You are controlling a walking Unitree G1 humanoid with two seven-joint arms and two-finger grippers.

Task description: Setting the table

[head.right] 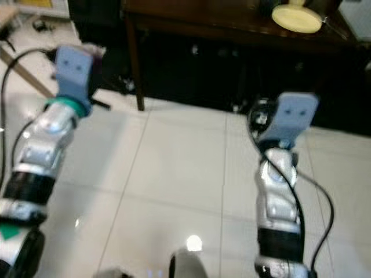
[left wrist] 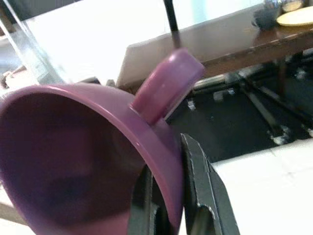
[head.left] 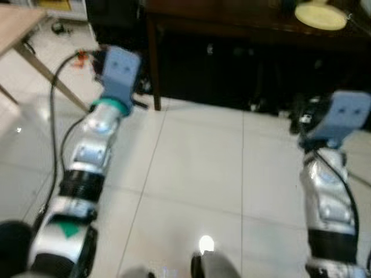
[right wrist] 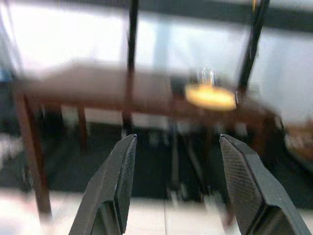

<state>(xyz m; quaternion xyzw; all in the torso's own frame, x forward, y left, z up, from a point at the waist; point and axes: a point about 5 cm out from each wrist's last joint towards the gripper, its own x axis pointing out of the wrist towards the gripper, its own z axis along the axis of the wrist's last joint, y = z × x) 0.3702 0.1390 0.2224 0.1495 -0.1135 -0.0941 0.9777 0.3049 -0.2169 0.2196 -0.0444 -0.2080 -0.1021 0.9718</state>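
Left gripper [left wrist: 168,196] around (purple) mug [left wrist: 83,152]

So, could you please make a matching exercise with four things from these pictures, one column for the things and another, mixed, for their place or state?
Things:
1. purple cup
2. yellow plate
3. right claw
4. floor

Place or state:
a. on the dark brown table
b. open, holding nothing
c. white tiles, under both arms
d. rim pinched by the left claw

Pairs: 1-d, 2-a, 3-b, 4-c
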